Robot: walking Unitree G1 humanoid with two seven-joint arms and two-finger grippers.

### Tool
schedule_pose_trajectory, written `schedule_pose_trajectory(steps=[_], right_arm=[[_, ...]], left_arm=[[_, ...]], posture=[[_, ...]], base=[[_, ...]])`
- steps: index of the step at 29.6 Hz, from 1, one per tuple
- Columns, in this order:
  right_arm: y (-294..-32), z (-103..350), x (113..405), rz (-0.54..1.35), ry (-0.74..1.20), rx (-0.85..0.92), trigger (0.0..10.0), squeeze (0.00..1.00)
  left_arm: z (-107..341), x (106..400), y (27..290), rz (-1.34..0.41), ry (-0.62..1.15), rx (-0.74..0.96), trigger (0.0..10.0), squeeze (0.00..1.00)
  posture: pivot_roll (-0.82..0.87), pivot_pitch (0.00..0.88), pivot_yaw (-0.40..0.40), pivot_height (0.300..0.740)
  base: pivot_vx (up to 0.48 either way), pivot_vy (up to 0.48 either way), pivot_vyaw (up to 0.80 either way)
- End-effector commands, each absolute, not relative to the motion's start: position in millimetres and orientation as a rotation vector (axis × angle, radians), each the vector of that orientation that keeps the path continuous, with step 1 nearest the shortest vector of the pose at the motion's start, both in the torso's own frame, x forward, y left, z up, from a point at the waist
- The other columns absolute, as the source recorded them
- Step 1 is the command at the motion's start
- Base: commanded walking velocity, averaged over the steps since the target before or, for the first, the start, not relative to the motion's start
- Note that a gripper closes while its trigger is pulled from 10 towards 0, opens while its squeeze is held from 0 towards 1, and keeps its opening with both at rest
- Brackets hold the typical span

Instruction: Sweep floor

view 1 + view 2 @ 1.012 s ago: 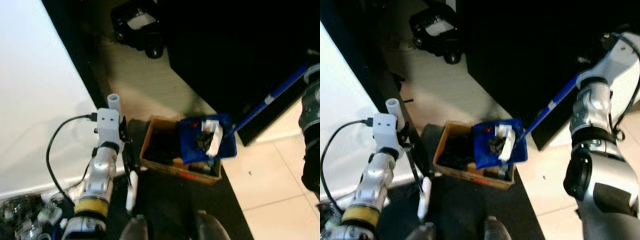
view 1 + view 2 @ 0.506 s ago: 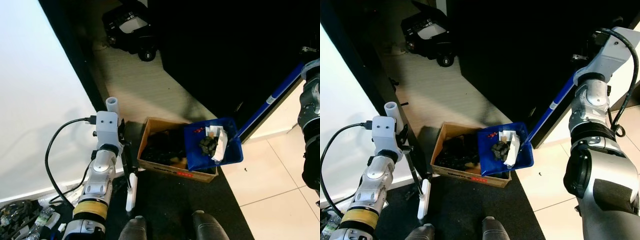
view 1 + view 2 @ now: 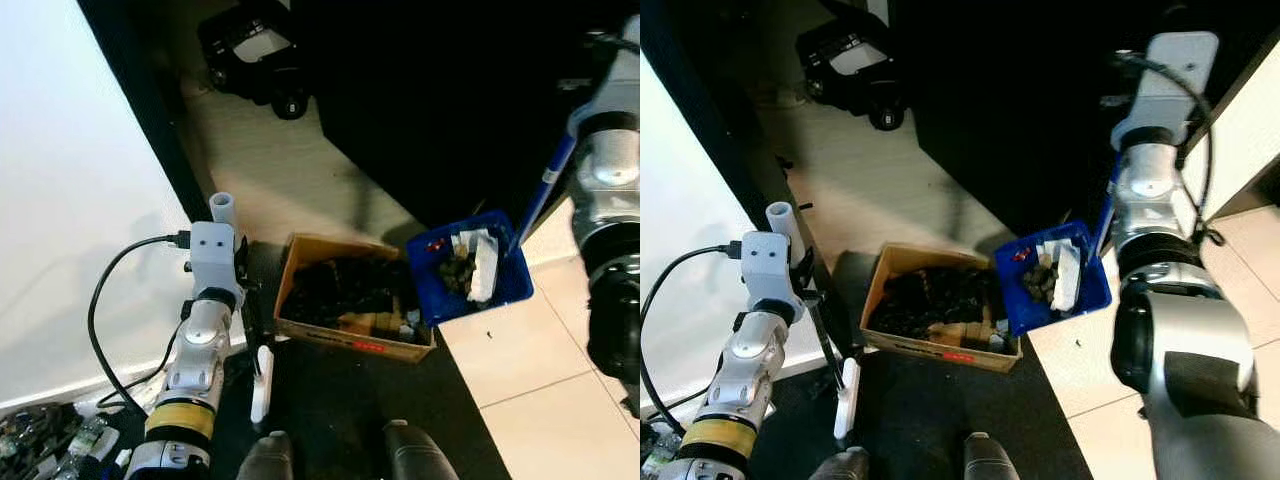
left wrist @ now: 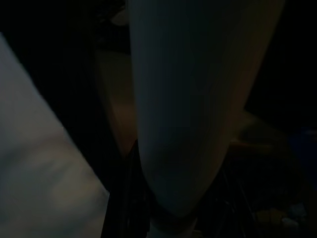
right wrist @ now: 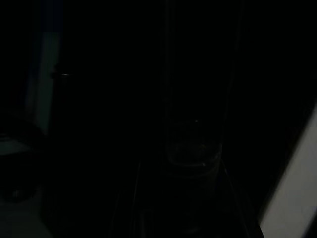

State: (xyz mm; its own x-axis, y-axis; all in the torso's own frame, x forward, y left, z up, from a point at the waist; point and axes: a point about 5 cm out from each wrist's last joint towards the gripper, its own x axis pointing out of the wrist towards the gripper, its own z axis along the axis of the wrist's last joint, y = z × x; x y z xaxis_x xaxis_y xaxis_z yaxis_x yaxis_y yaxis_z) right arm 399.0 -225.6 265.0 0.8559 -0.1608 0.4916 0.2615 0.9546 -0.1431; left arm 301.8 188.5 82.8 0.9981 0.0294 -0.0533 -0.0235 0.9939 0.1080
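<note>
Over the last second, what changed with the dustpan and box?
The blue dustpan, litter still inside, swung from over the cardboard box toward the robot's right; its handle stands steeper beside the right arm. The box and the left arm with its broom stayed put.

Blue dustpan point(image 3: 470, 283) with white and dark scraps, blue handle point(image 3: 540, 194), brown cardboard box point(image 3: 352, 310) with perhaps black contents, beige floor point(image 3: 280, 170), silver arms.

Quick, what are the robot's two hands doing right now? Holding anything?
Left gripper: on the white broom handle; grip state cannot be told.
Right gripper: up the blue dustpan handle; holding it.
</note>
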Motion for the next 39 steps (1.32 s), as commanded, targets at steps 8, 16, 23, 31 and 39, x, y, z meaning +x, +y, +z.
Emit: schedule_pose_trajectory(steps=[8,16,23,31,39], right_arm=[[-173.7,266.6,400.8,-0.070,-0.595,-0.207,10.0,0.00],[-144.4,260.9,397.8,0.026,-0.639,-0.264,10.0,0.00],[-129.5,257.1,394.9,0.049,-0.675,-0.352,10.0,0.00],[-139.9,251.9,398.6,-0.055,-0.622,-0.391,10.0,0.00],[-134.5,254.1,397.8,-0.061,-0.655,-0.453,10.0,0.00]], left_arm=[[84.9,299.9,190.5,0.033,0.046,0.121,10.0,0.00],[85.1,299.5,189.8,0.035,0.045,0.117,10.0,0.00],[85.3,299.3,188.3,0.031,0.046,0.117,10.0,0.00],[85.4,298.5,188.3,0.031,0.046,0.115,10.0,0.00],[84.6,297.6,187.7,0.031,0.050,0.115,10.0,0.00]], posture=[[0.02,0.134,-0.050,0.740],[0.02,0.135,-0.052,0.740],[0.01,0.140,-0.050,0.740],[0.01,0.141,-0.052,0.740],[0.01,0.141,-0.054,0.740]], base=[[0.000,0.000,0.00],[0.000,0.000,0.00],[0.000,0.000,0.00],[0.000,0.000,0.00],[0.000,0.000,0.00]])
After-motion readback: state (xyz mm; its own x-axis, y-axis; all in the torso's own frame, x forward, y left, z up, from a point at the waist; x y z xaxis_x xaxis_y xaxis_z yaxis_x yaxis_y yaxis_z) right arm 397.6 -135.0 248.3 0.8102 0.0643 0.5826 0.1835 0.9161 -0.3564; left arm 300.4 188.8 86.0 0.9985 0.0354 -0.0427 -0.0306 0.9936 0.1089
